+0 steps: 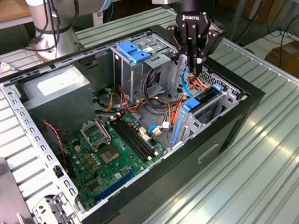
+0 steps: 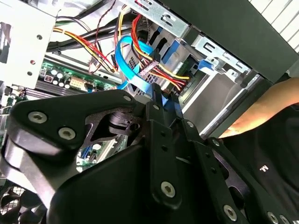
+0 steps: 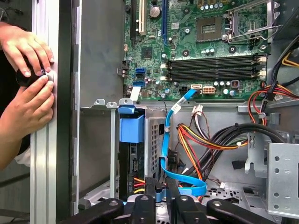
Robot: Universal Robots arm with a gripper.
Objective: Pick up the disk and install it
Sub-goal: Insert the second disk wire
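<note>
Gripper (image 1: 193,72) is down inside the open PC case (image 1: 242,113), over the front drive cage. Claw is narrow: in both wrist views the tips (image 3: 161,189) (image 2: 166,100) sit almost together, pinched on the end of the blue data cable (image 3: 164,140).

Writing: white lettering on the gripper body, and a white sticker (image 1: 57,82) on the grey power supply box (image 1: 56,91). I can't make out the sticker's print from here.

The disk (image 1: 205,101) is seated in the low cage at the case's front corner, near the exterior view's right. It stands on edge with its flat faces vertical and its long axis roughly level, running along the cage. In the first wrist view I see the disk (image 3: 133,161) end-on, with the blue carrier tab on it and red and yellow wires at its end face.

A person's hands (image 3: 28,51) rest on the table rail beside the case.
</note>
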